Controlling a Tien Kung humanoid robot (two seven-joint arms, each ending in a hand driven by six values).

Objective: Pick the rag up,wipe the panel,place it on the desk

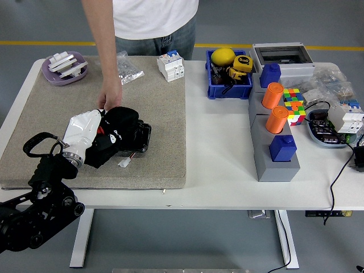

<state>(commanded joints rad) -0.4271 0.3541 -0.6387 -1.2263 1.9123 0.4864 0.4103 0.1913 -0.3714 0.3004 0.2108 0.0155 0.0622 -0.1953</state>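
Left hand (105,139): closed on the black rag (122,128), pressed on the panel (139,138).
Person's hand (108,99): placed at the panel's 11 o'clock edge.

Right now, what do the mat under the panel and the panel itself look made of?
The mat looks like coarse felt or fibre: speckled beige, matte. The panel, mostly covered by the left hand, looks like glossy black plastic, judging by its sheen; hard to confirm.

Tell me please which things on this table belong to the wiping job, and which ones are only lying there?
Belong to the job:
- left hand, on the black rag
- black panel, under the rag
- person's hand, holding the panel
- beige mat

Only lying about:
- purple dish
- blue bin
- orange cylinders
- colour cube
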